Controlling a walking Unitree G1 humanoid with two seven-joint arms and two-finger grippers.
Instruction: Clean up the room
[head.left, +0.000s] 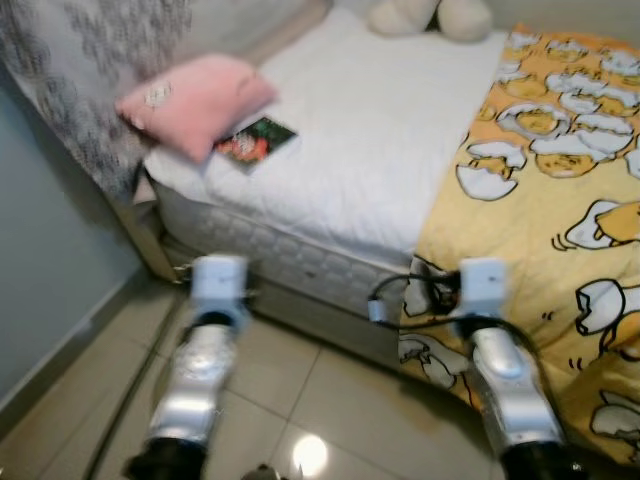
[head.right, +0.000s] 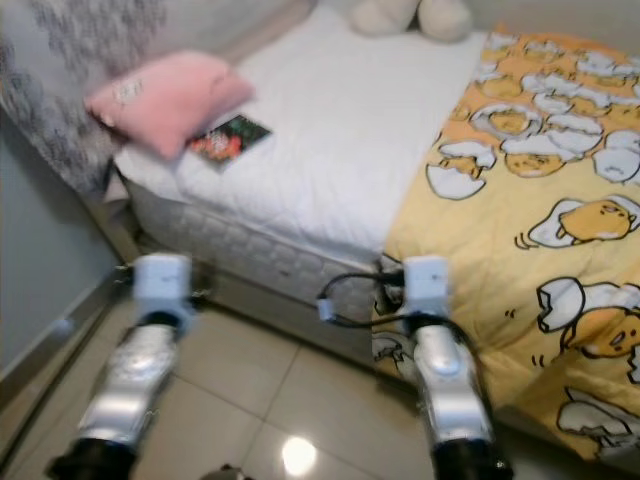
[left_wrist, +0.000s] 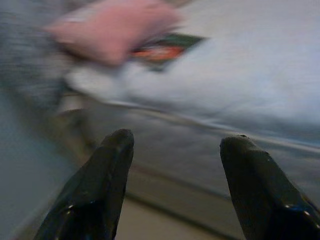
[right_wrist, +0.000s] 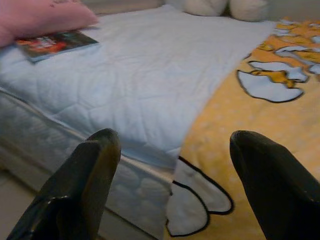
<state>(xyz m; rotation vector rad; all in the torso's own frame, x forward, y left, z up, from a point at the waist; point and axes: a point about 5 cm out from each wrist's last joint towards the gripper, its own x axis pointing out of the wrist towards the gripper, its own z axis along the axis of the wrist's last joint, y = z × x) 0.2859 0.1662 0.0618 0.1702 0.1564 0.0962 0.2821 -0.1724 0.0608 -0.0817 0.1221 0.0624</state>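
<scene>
Left eye view: book (head.left: 256, 141) cover print unreadable.

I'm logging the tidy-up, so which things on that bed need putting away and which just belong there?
To tidy:
book, part under the pink pillow
both hands open, empty: left hand, right hand

Just there:
yellow blanket
cream plush toy
white mattress cover

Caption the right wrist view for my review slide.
Open right hand faces the bed: book beside pink pillow, yellow blanket alongside.
</scene>
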